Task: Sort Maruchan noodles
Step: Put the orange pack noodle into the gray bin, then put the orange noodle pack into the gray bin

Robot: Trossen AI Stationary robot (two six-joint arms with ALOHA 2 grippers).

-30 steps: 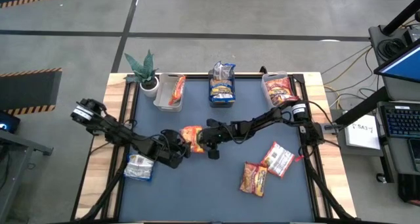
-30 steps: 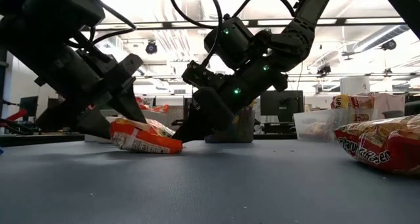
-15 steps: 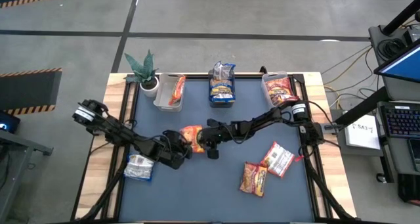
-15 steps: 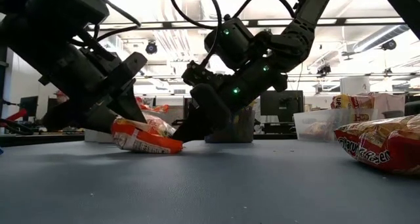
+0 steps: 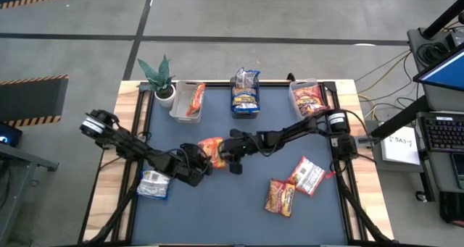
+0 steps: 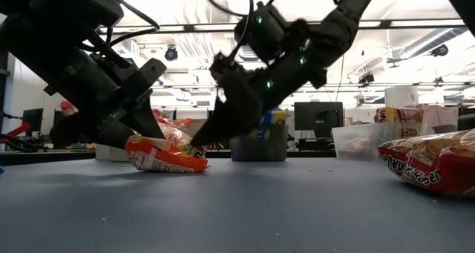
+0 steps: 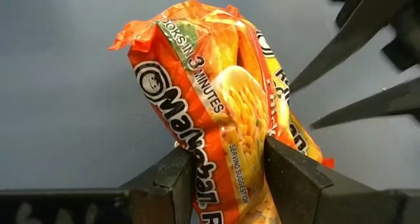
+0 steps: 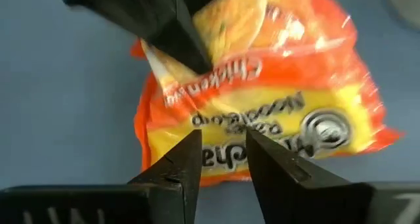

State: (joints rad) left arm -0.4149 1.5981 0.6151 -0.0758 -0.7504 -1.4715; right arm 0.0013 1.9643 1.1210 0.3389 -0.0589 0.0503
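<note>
Currently left pincer (image 7: 223,165) clamps orange chicken ramen packet (image 5: 211,150) mid-counter (image 5: 239,203) — likely steadying it; right pincer (image 8: 220,152) narrow, empty, just beside packet — probable handover.

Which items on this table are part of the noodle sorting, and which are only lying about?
Job items:
orange packet, pinched by the left gripper
right gripper, beside that packet
silvery packet
two red packets
three bins holding packets

Lying about:
potted plant
laptop
paper sheet
</note>
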